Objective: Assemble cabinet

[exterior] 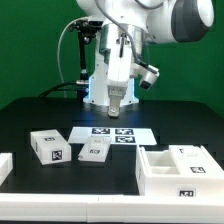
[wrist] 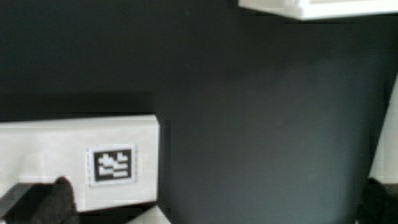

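The cabinet, a large white boxy body with inner dividers and a tag on its front, stands at the front on the exterior view's right. My gripper hangs well above the table behind the marker board, far from the cabinet, pointing down. It is open and holds nothing. In the wrist view the gripper spans bare black table, with both dark fingertips showing, the left one beside a small white tagged block. A white corner shows at the frame's edge; I cannot tell which part it is.
The marker board lies flat at the table's middle. Two small white tagged blocks sit in front of it toward the exterior view's left. Another white piece pokes in at the left edge.
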Motion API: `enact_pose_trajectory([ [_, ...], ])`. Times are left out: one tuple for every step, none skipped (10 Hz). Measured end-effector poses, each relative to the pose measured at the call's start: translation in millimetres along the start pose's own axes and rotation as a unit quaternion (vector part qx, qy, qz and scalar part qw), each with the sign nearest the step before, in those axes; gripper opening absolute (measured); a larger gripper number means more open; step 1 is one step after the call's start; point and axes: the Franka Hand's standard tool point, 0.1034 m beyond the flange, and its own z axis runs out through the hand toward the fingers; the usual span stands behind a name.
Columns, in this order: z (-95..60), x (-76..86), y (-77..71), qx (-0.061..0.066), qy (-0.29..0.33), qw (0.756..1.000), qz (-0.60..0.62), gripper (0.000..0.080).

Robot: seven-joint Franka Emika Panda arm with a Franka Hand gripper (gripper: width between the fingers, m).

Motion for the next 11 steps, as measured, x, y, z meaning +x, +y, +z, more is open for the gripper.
enact_pose_trajectory([
  [16.5, 5.4, 16.4, -0.023, 0.012, 1.000, -0.016, 0.0797],
  [36.7, 18.8, 37.0, -0.052, 0.031, 0.997, -0.042, 0.0797],
  [47.5, 30.0, 49.6, -0.069, 0.042, 0.994, -0.067, 0.0797],
  [53.5, 38.5, 57.9, -0.083, 0.044, 0.992, -0.090, 0.0797],
  [58.0, 43.4, 65.0, -0.095, 0.040, 0.989, -0.103, 0.0797],
  [58.8, 46.1, 66.0, -0.098, 0.040, 0.988, -0.114, 0.0797],
  [59.0, 46.2, 66.2, -0.098, 0.040, 0.987, -0.117, 0.0797],
  [58.8, 46.2, 65.9, -0.097, 0.042, 0.988, -0.116, 0.0797],
  [58.9, 46.4, 65.4, -0.095, 0.044, 0.988, -0.117, 0.0797],
  [58.9, 46.7, 65.0, -0.094, 0.045, 0.988, -0.116, 0.0797],
  [58.6, 48.1, 64.3, -0.093, 0.046, 0.988, -0.111, 0.0797],
])
